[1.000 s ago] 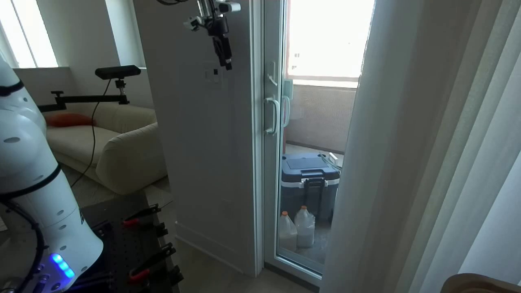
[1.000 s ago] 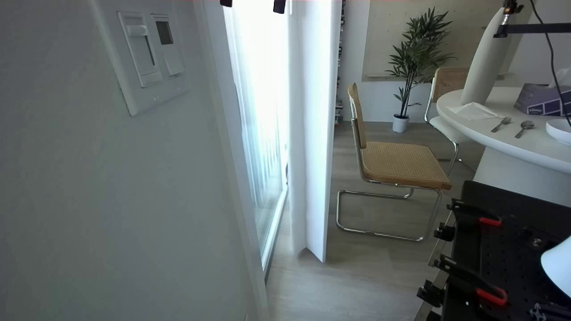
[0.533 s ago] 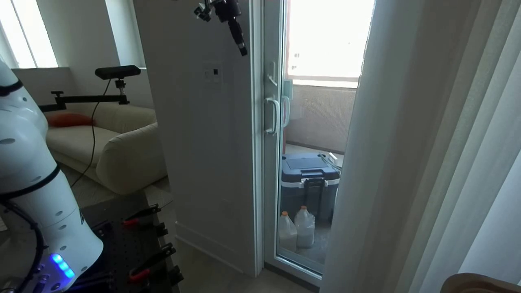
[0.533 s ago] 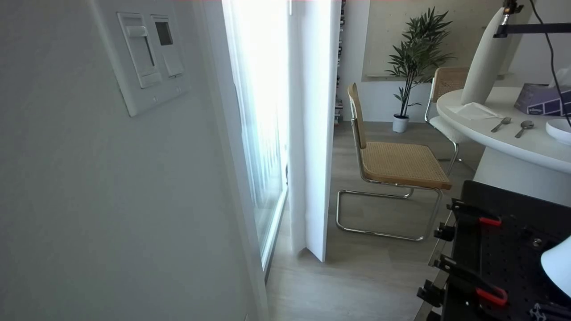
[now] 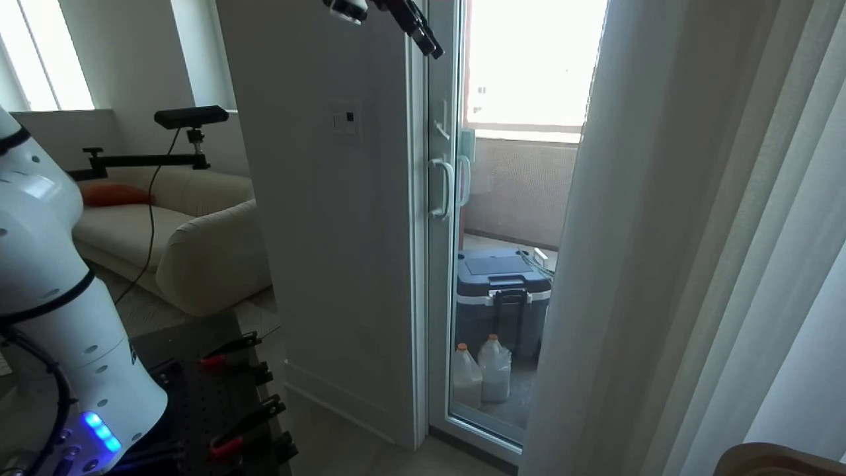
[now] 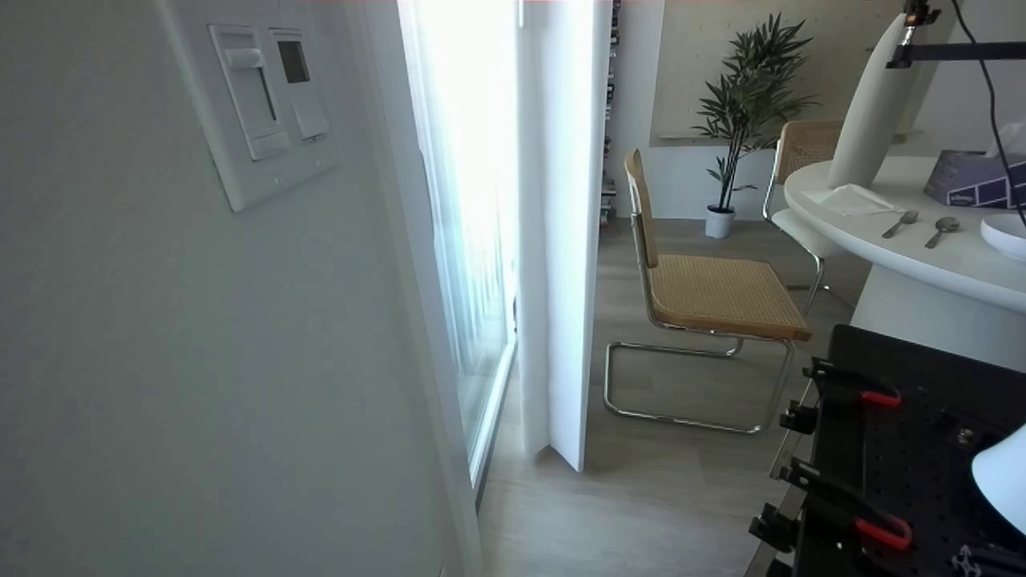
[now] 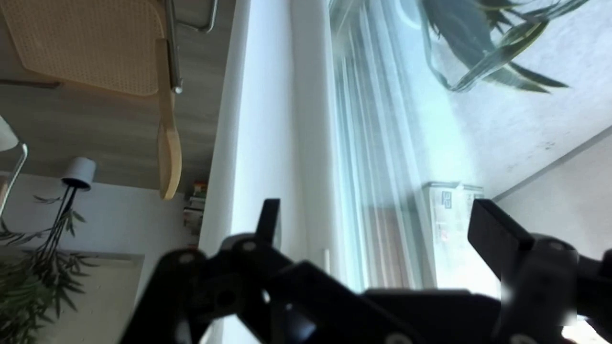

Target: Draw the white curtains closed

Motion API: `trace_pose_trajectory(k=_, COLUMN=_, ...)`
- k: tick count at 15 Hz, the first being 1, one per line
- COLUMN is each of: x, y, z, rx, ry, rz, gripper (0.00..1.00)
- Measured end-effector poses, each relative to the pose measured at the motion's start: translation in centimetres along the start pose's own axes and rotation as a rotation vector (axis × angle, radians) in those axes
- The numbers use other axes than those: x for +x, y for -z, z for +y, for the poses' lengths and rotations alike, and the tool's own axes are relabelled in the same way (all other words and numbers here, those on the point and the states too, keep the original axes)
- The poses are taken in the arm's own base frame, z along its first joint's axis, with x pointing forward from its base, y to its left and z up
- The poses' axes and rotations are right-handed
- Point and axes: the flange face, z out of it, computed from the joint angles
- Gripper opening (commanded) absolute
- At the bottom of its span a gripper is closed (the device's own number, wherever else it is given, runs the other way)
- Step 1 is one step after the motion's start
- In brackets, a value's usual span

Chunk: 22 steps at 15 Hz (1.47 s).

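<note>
The white curtains (image 5: 661, 231) hang in tall soft pleats at the right of an exterior view, gathered at one side of the glass door. In an exterior view, the curtains (image 6: 561, 240) stand edge-on beside the bright door. My gripper (image 5: 433, 51) is high up in front of the door frame, left of the curtains and apart from them. In the wrist view my gripper (image 7: 375, 208) has its fingers wide apart with nothing held. The curtains (image 7: 265, 119) show behind the left finger (image 7: 268, 217); the glass door lies behind the gap. Depth to the curtain is hard to tell.
The glazed door has a white handle (image 5: 444, 188); a cooler (image 5: 505, 277) and jugs stand behind the glass. A wall switch plate (image 6: 268, 96) is left of the door. A cane chair (image 6: 721, 292) and round table (image 6: 906, 176) stand past the curtains.
My gripper has moved up and right in an exterior view, from over the wall by the switch to the door frame, and tilted. Its fingertips have left an exterior view's top edge. The curtains look unchanged.
</note>
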Motion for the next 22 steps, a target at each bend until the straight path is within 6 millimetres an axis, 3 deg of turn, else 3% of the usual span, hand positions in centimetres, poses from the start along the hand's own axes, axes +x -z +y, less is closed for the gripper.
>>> trace_pose_trajectory(k=3, x=1.3, y=-1.2, z=0.0, rx=-0.039, ry=0.048, rz=0.129, gripper=1.0)
trace_pose_trajectory(k=11, x=4.7, y=-6.6, z=-3.8, rx=-0.156, ry=0.178, rz=0.415, gripper=1.0)
trace_pose_trajectory(k=16, x=8.1, y=-9.7, z=-3.9, rx=-0.217, ry=0.174, rz=0.481, gripper=1.0)
trace_pose_trajectory(k=22, x=12.0, y=-12.2, z=-3.9, rx=-0.258, ry=0.135, rz=0.524, gripper=1.0)
